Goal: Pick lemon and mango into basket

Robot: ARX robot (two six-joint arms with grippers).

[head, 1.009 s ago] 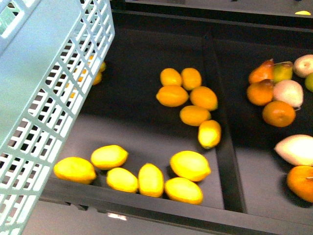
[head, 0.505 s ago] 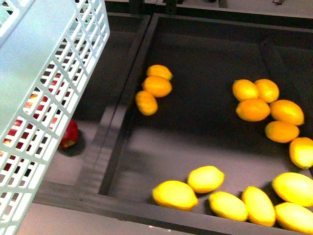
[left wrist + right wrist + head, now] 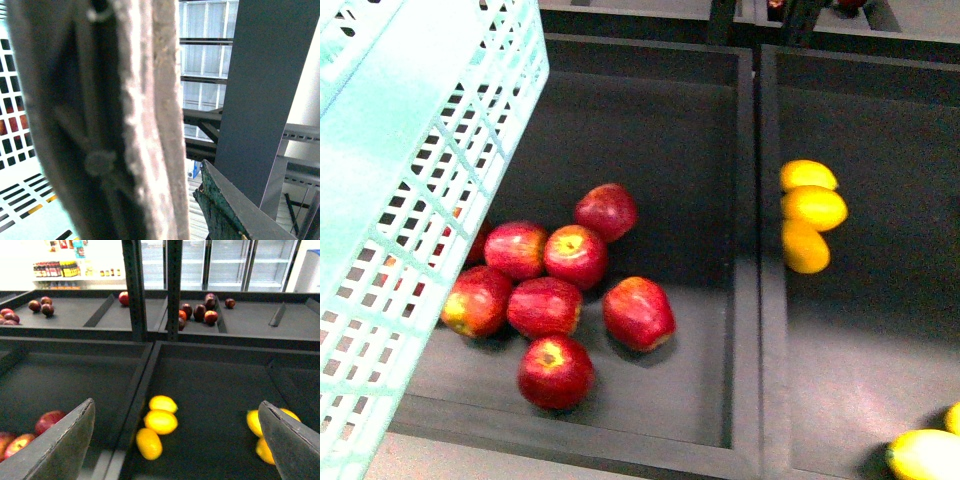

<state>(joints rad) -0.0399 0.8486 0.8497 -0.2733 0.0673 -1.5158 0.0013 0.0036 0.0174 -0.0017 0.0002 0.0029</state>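
Observation:
The light teal basket [image 3: 410, 200] hangs tilted at the left of the front view, over the edge of a bin. My left gripper [image 3: 175, 210] is shut on its brown handle [image 3: 135, 125]; the slotted teal wall [image 3: 25, 200] shows behind. Three lemons [image 3: 810, 215] lie close together in the bin to the right. They also show in the right wrist view [image 3: 159, 422], below and ahead of my right gripper [image 3: 177, 450], which is open and empty. I see no mango that I can tell apart.
Several red apples [image 3: 560, 300] lie in the left bin, partly behind the basket. A black divider [image 3: 748, 250] separates the two bins. More yellow fruit lies at the front right [image 3: 925, 455]. A dark upright post [image 3: 150, 290] and a far shelf with dark red fruits [image 3: 205, 310] stand behind.
The front view has swung left along the bins: the lemons slid to the right and the apple bin came into view. The basket stays at the left.

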